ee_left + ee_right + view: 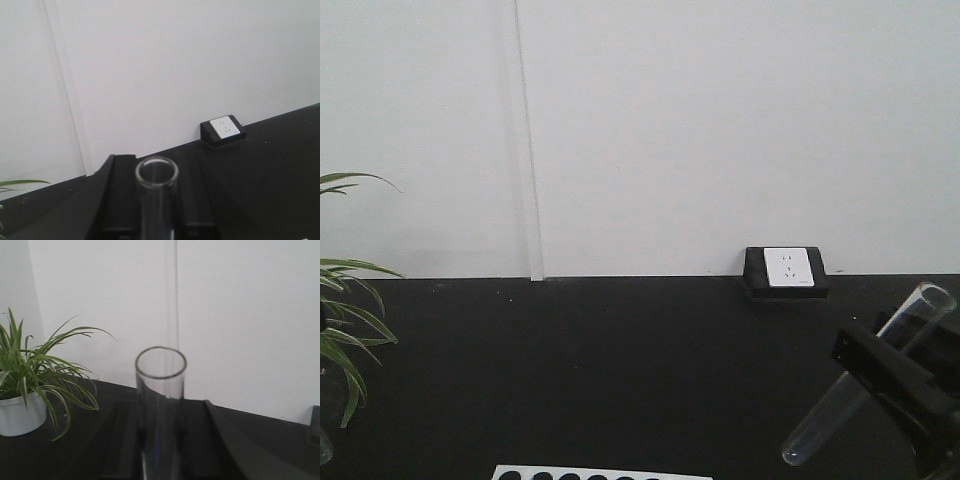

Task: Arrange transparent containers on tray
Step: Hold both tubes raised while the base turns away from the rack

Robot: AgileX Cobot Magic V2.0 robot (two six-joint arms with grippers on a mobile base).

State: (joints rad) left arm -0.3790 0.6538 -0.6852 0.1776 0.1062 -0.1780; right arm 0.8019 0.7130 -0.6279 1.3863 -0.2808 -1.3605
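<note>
The black bench (570, 380) has a white holed rack (600, 473) at its front edge; the yellow tray is in none of the views. The right gripper (880, 365) clamps the right test tube (825, 420) aslant above the bench's right edge. The left gripper (157, 200) grips the left test tube (156, 186), rim up. Smooth glass could slide through the pads, or crack if it is lowered hard toward a tray the cameras cannot see
</note>
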